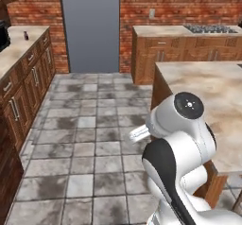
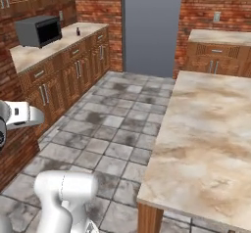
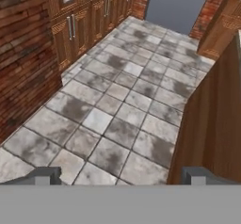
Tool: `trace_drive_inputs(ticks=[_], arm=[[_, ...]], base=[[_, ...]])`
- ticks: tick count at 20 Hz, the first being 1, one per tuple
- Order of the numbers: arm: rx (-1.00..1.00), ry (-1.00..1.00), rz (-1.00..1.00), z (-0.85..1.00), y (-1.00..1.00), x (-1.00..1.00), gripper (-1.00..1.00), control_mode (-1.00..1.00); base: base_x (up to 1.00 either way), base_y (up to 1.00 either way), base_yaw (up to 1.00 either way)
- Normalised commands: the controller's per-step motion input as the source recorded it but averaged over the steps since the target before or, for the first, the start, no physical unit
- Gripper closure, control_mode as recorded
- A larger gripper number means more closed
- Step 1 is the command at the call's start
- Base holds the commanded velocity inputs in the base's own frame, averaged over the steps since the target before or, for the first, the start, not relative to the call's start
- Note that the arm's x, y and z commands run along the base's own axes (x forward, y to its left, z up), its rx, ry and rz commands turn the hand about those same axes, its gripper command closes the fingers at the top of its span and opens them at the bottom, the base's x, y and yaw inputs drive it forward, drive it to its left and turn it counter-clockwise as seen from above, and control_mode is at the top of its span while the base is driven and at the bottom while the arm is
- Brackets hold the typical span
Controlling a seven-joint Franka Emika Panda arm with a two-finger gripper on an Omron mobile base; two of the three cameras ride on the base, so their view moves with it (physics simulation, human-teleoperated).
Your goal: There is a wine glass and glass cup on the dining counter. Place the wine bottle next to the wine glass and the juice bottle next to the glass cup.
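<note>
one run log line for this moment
gripper: open, empty | over: tiled floor | beside: dining counter | small dark bottle: wall counter

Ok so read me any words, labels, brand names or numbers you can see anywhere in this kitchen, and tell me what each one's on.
None can be read.
The small dark bottle on the wall counter: too small to show any label.
The black microwave: no brand or digits show on its front.
The cabinets, brick walls and dining counter carry no writing.
</note>
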Motion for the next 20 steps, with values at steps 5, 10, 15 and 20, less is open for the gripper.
trace_drive_inputs(ticks=[5,10,15,20], arm=[[0.0,0.0,0.0,0.0,0.0,0.0,-1.0,1.0],[0.0,0.0,0.0,0.0,0.0,0.0,-1.0,1.0],[0.0,0.0,0.0,0.0,0.0,0.0,-1.0,1.0],[0.0,0.0,0.0,0.0,0.0,0.0,-1.0,1.0]], base=[[0.94,0.22,-0.05],[0.94,0.18,-0.01],[0.94,0.14,0.0],[0.94,0.14,0.0]])
